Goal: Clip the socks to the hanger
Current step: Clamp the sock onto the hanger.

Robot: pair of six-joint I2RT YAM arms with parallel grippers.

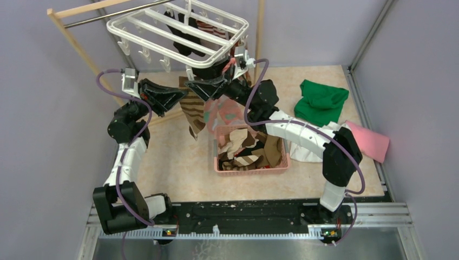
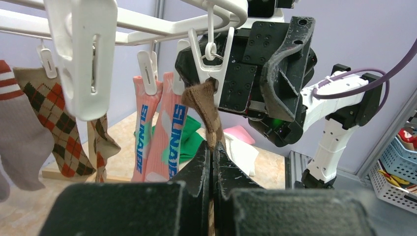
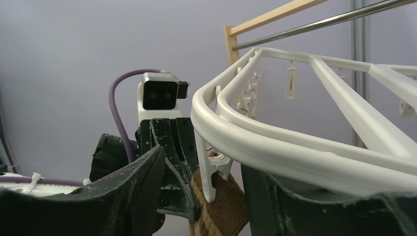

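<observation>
The white grid hanger hangs at the back, with pink-teal socks and an argyle sock clipped on. My left gripper is shut on a brown-cream striped sock, whose top sits in a white clip; the sock's rest hangs below. My right gripper is open, its fingers on either side of that clip and the sock, under the hanger's rim. In the top view both grippers meet under the hanger's front edge, left and right.
A pink basket holding several more socks stands mid-table. A green cloth, a pink cloth and a white cloth lie to the right. The wooden rack with its metal rod holds the hanger.
</observation>
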